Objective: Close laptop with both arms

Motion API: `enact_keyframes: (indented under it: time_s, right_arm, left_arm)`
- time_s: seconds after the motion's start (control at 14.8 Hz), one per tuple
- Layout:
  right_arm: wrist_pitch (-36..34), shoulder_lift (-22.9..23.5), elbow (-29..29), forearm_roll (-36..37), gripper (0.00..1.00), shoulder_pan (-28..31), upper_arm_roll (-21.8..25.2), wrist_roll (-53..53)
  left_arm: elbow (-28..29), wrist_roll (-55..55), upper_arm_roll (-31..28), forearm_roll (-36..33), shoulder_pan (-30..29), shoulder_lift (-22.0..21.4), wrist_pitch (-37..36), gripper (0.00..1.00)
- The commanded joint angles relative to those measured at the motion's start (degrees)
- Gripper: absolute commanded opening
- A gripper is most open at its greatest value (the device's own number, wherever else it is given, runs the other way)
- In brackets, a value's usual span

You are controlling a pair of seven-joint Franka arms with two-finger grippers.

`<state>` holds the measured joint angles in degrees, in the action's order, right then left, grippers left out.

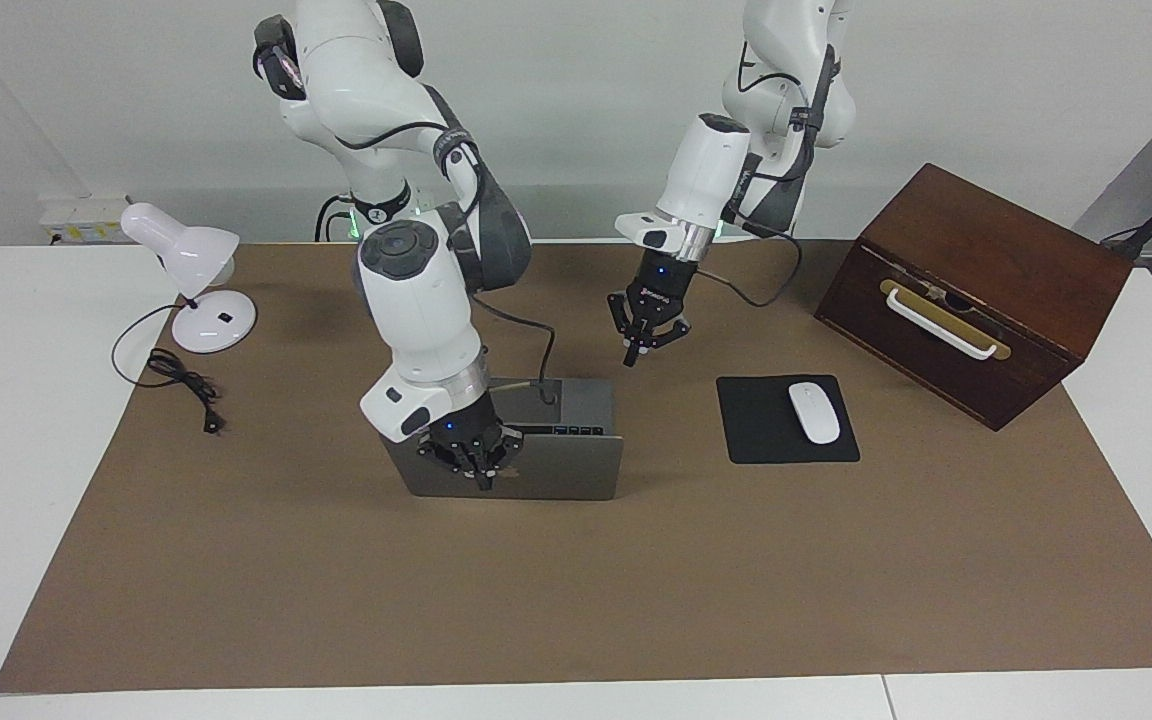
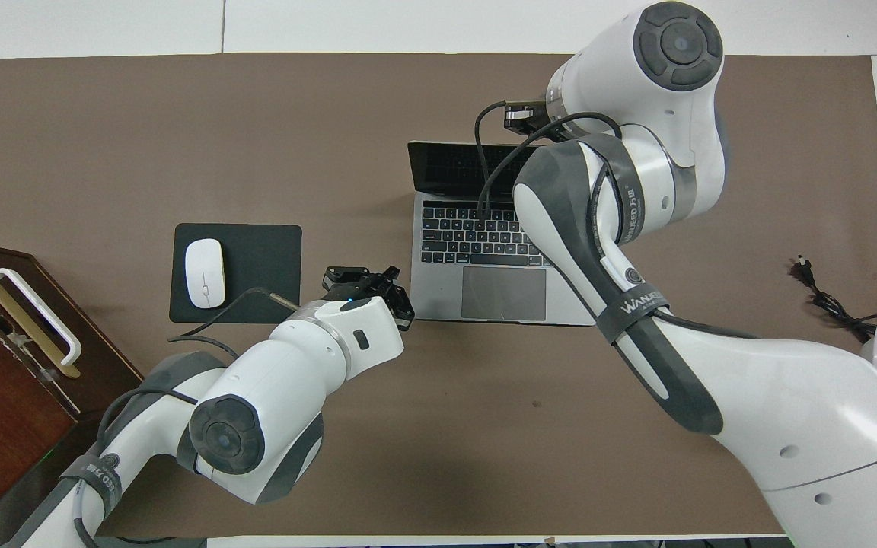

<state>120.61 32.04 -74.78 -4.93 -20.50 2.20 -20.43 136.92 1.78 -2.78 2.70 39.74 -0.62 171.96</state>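
Note:
The silver-grey laptop (image 1: 561,470) stands open on the brown mat, its lid raised and its screen toward the robots. The overhead view shows its keyboard and trackpad (image 2: 503,293). My right gripper (image 1: 476,465) is down at the lid's outer face by the apple logo, and I cannot tell whether it touches. In the overhead view it is hidden under its own arm. My left gripper (image 1: 644,338) hangs in the air with its fingers shut and empty. It is over the mat beside the laptop's corner, toward the left arm's end (image 2: 366,283).
A black mouse pad (image 1: 766,440) with a white mouse (image 1: 813,412) lies beside the laptop, toward the left arm's end. A brown wooden box (image 1: 976,280) with a white handle stands at that end. A white desk lamp (image 1: 191,250) and its cable (image 1: 186,385) are at the right arm's end.

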Motion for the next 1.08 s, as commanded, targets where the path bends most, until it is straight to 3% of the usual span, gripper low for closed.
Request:
enact_keyframes:
  time_s: [0.0, 0.68, 1.01]
  right_arm:
    - [-0.7, -1.8, -2.2, -1.9, 0.0, 0.7, -0.4, -0.7]
    - [-4.0, -2.2, -2.2, -2.8, 0.0, 1.0, -0.4, -0.4]
    - [-4.3, -2.9, -3.7, -2.8, 0.0, 1.1, -0.4, -0.1]
  left_arm:
    - [0.4, -0.7, -1.0, 0.5, 1.1, 1.0, 2.6, 0.0]
    - [1.5, -1.1, -0.8, 0.5, 2.4, 14.7, 23.8, 0.0]
    - [3.0, -1.2, -1.0, 0.5, 3.7, 16.1, 26.3, 0.0]
